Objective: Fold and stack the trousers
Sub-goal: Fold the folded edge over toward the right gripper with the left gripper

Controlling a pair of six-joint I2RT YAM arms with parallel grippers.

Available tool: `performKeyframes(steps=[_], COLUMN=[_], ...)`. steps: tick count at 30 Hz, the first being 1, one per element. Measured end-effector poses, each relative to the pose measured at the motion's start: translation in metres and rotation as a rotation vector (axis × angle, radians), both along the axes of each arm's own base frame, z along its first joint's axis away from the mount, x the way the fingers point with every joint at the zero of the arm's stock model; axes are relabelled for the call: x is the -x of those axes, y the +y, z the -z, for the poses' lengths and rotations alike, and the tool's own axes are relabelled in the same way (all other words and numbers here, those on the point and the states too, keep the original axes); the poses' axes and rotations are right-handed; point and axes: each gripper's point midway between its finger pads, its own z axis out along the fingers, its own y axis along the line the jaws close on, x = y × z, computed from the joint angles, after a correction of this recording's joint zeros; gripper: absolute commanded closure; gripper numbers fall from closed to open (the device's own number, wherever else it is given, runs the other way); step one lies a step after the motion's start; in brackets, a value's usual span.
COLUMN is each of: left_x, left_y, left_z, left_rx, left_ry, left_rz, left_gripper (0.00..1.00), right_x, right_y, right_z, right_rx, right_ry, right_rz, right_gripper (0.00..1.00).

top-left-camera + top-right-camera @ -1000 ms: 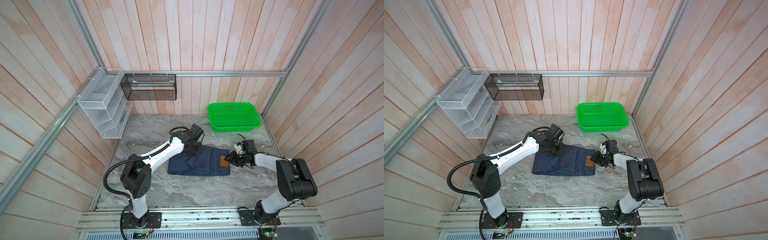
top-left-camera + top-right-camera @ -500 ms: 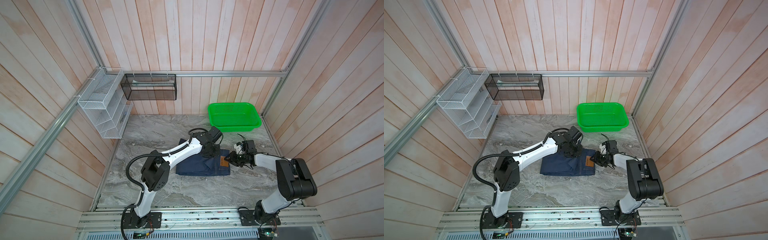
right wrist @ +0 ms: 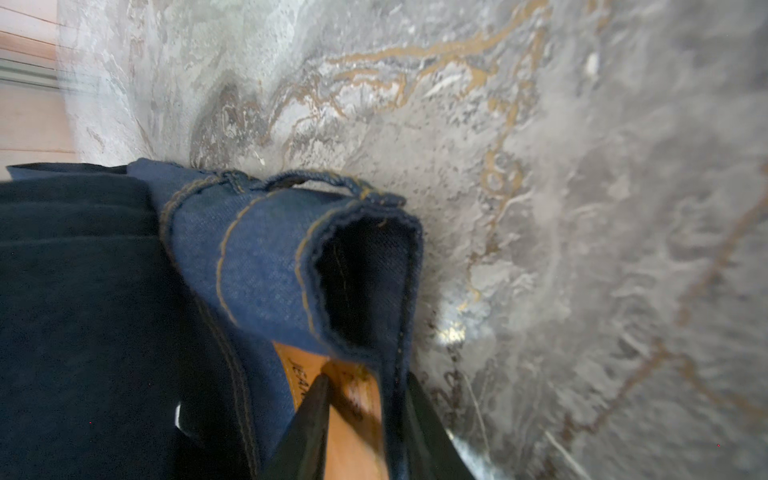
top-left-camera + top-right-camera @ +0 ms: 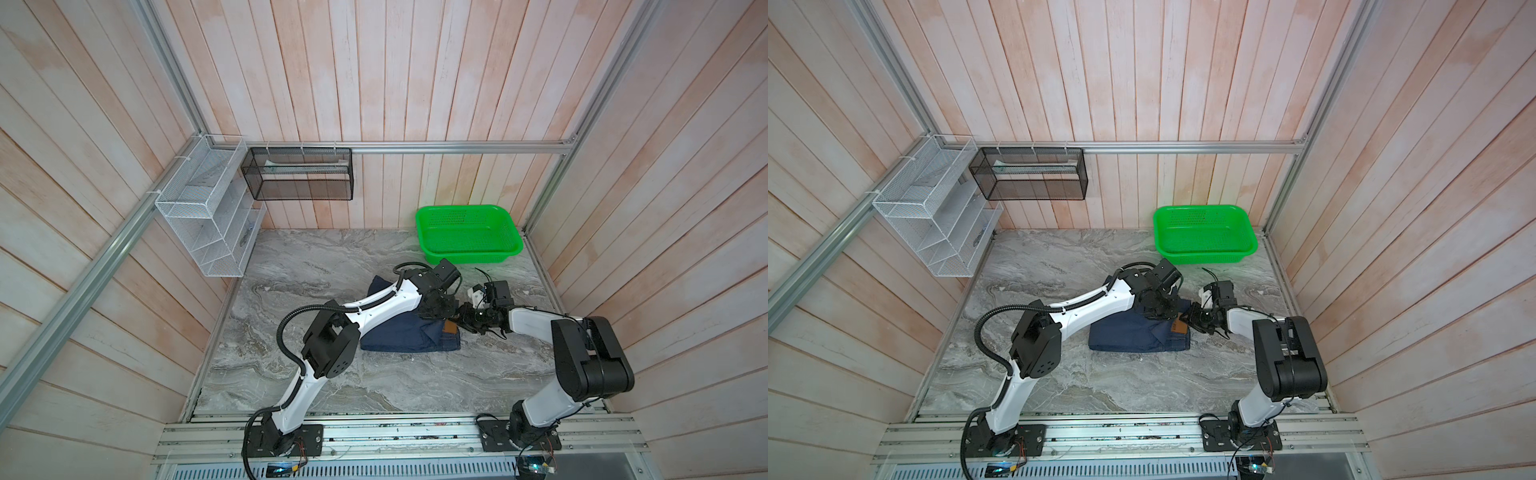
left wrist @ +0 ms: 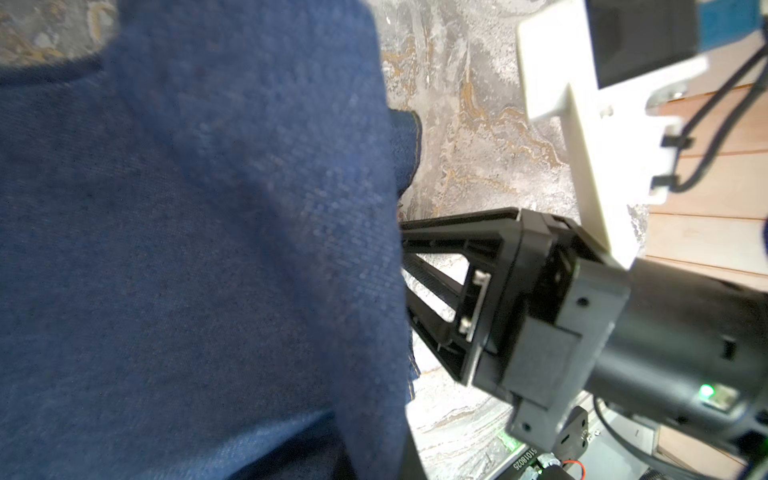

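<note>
Left arm: since a second ago you have swung it from over the middle of the trousers across to the waistband end; right arm has not shifted.
Trousers, both top views: mid-table, folded flat, brown patch at the end nearest the right gripper.
Left gripper, both top views: over the waistband end, just beside the right one, with a flap of denim turned up beneath it.
Fold in hand: judged the cross fold, leg end brought over to the waist, not yet laid down.
Next move: you need to lower the flap square with the waistband and let go, then draw the right fingers clear. Stacking remains.
Green basket: back right corner, nothing in it.
Black mesh basket: on the back wall, with a pale strip on its upper tier, too small to name.
White rack: on the left wall, contents cannot be told.
Left wrist view: denim hangs close and fills most of the lens. Your own jaws are hidden behind it. They are fully closed, and I judge them pinched on that flap.
Right wrist view: fingers set narrow, one on the patch and one on the other side of the waistband, clamped on it.
</note>
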Motion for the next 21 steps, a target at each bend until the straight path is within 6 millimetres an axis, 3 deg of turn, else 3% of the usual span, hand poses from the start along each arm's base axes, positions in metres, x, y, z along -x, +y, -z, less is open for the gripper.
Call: performKeyframes(steps=[4,12,21], left_x=[-0.002,0.000,-0.002], left_y=[-0.003,-0.006,-0.013], left_z=[0.009,0.011,-0.004], left_rx=[-0.006,0.002,0.040], left_ry=[0.013,0.035,0.020], left_rz=[-0.004,-0.003,-0.003], left_gripper=[1.00,0.66,0.50], right_x=[0.000,0.000,0.003], right_y=[0.000,0.000,-0.005], right_z=[0.000,0.000,-0.002], right_rx=[-0.001,-0.001,0.024], right_ry=[-0.002,-0.002,0.008], right_rz=[-0.001,-0.001,0.016], right_gripper=[0.68,0.68,0.64])
